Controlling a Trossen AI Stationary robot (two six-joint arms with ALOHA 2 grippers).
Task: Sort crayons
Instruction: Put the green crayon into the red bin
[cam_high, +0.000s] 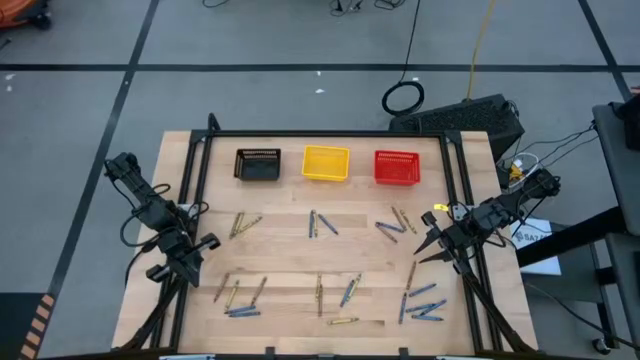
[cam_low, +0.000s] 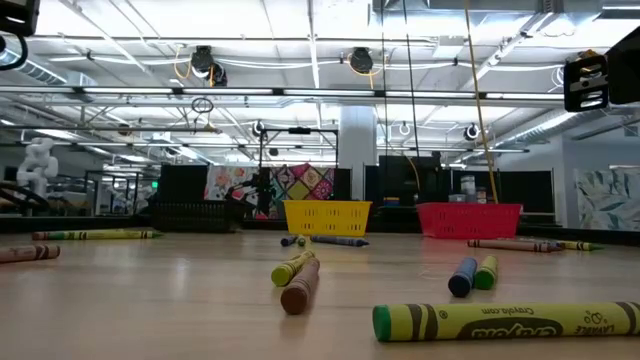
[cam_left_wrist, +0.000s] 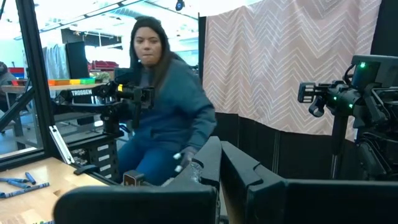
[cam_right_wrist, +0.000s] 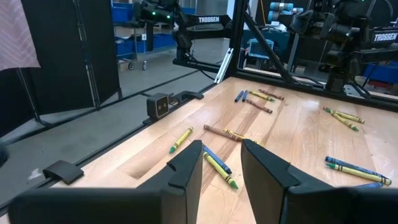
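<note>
Several crayons lie flat and scattered on the wooden table (cam_high: 290, 255), in loose groups near the middle (cam_high: 320, 224), near left (cam_high: 240, 297) and near right (cam_high: 421, 302). In the low view a yellow-green crayon (cam_low: 510, 321) and a brown one (cam_low: 300, 290) lie close by. My left gripper (cam_high: 205, 242) hangs shut above the table's left edge, well above the wood; its fingers (cam_left_wrist: 211, 163) hold nothing. Over the right edge my right gripper (cam_high: 427, 252) is open and level, with crayons (cam_right_wrist: 217, 163) on the table beyond its fingers (cam_right_wrist: 186, 169).
Three mesh baskets stand along the far edge: black (cam_high: 258, 164), yellow (cam_high: 326, 163), red (cam_high: 397, 167). Black frame rails (cam_high: 192, 190) run along both sides of the table. A seated person (cam_left_wrist: 166, 106) shows beyond the table in the left wrist view.
</note>
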